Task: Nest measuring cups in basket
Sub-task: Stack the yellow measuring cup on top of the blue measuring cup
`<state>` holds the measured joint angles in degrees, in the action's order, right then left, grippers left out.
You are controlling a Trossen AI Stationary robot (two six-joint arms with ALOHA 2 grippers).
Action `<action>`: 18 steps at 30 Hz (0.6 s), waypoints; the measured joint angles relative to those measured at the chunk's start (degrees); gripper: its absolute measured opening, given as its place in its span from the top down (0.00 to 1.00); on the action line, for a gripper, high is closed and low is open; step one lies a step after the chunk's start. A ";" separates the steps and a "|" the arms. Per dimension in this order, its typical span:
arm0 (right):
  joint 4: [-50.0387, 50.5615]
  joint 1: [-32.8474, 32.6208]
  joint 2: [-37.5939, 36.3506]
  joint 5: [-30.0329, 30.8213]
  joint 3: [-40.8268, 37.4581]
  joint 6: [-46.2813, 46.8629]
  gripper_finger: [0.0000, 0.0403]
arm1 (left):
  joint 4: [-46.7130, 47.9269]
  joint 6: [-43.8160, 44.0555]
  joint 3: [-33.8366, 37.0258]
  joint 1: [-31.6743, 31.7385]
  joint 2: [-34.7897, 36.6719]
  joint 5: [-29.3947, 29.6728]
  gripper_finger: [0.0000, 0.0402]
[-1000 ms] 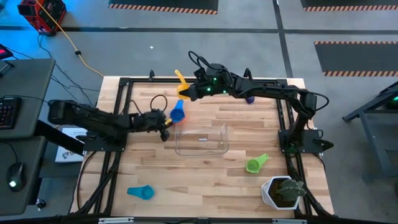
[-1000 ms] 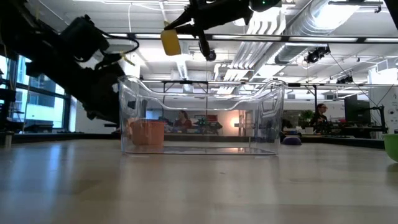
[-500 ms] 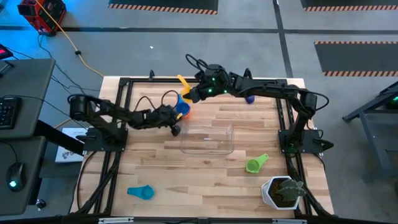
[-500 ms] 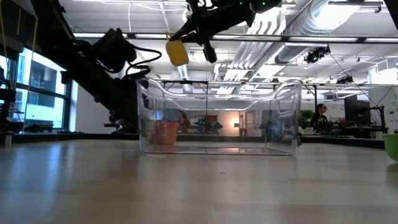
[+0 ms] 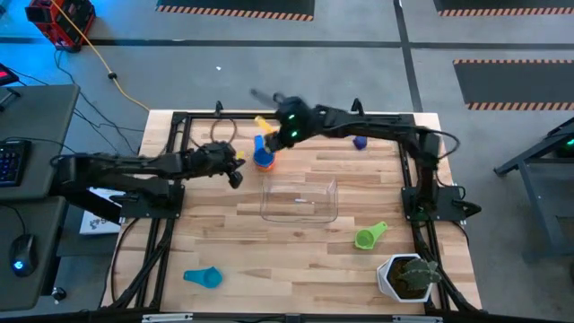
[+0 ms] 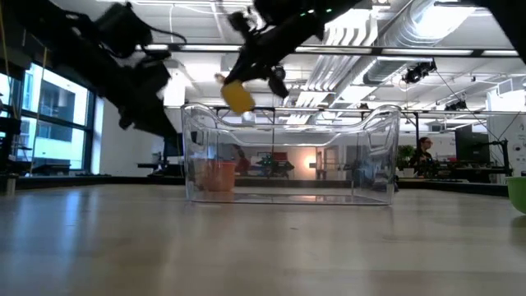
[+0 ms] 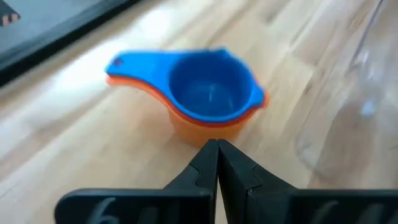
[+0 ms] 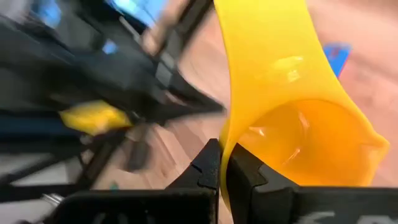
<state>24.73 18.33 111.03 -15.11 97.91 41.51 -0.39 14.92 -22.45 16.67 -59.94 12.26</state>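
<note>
High view shows the right claw (image 5: 272, 144) clamped on the yellow cup (image 5: 262, 123) above the blue-in-orange stack (image 5: 263, 159) just outside the basket (image 5: 299, 199), so release probably misses.

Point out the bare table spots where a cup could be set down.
Free: the wide stretch between the light blue cup and the green cup, in front of the basket; also the patch right of the basket. Crowded: the far-left corner, where the blue-in-orange cup stack and both grippers sit.
</note>
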 joint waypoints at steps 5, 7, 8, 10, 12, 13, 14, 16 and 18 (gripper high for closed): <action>6.46 -1.90 9.83 4.22 9.49 -3.21 1.00 | 1.78 1.40 -0.03 -0.81 11.40 0.52 1.00; 8.88 -2.06 13.12 6.28 12.79 -3.72 1.00 | 2.31 1.41 -0.03 -1.22 14.96 1.96 1.00; 9.78 -2.12 14.56 6.57 13.98 -4.01 1.00 | 2.32 1.43 -0.04 -1.38 16.43 2.97 1.00; 10.84 -2.14 17.04 7.26 15.83 -3.93 1.00 | 2.20 1.46 -0.03 -1.42 18.71 4.76 1.00; 10.67 -2.13 18.66 7.42 16.86 -2.56 1.00 | 2.36 1.46 -0.03 -1.42 20.63 6.03 1.00; 10.60 -2.14 19.27 7.43 17.21 -1.26 1.00 | 2.11 1.46 -0.03 -1.42 21.17 6.50 1.00; 10.39 -2.12 19.79 7.46 17.24 -0.27 1.00 | 2.09 1.46 -0.05 -1.42 21.65 6.76 1.00; 10.61 -2.15 20.88 8.85 17.21 1.41 1.00 | 2.48 1.46 -0.01 -1.42 22.55 7.06 1.00; 10.67 -2.28 21.39 10.05 17.18 2.61 1.00 | 2.15 1.44 -0.05 -1.42 22.74 7.14 1.00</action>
<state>35.40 16.05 132.42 -5.06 115.09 44.11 1.76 16.36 -22.50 15.25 -37.19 19.41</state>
